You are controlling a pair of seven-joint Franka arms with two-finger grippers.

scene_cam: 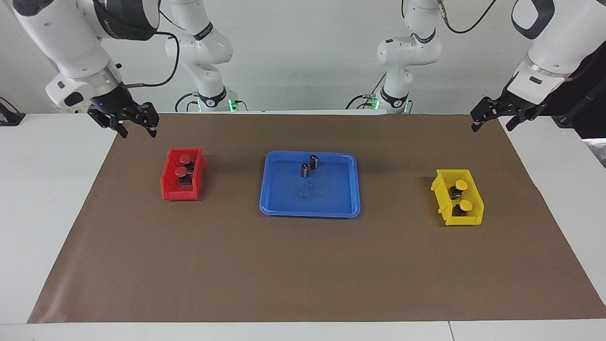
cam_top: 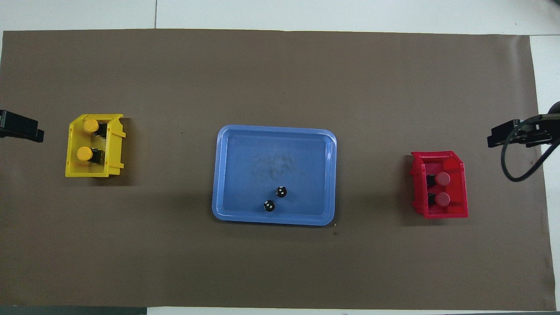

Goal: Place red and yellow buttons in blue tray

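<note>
Two red buttons lie in the small red bin, also in the overhead view. Two yellow buttons lie in the small yellow bin, also in the overhead view. The blue tray sits mid-table between the bins. My right gripper hangs open and empty over the mat's edge at the red bin's end. My left gripper hangs open and empty over the mat's edge at the yellow bin's end, its tip showing in the overhead view.
Two dark capless cylinders stand upright in the blue tray near its rim closest to the robots, also seen from overhead. A brown mat covers the white table.
</note>
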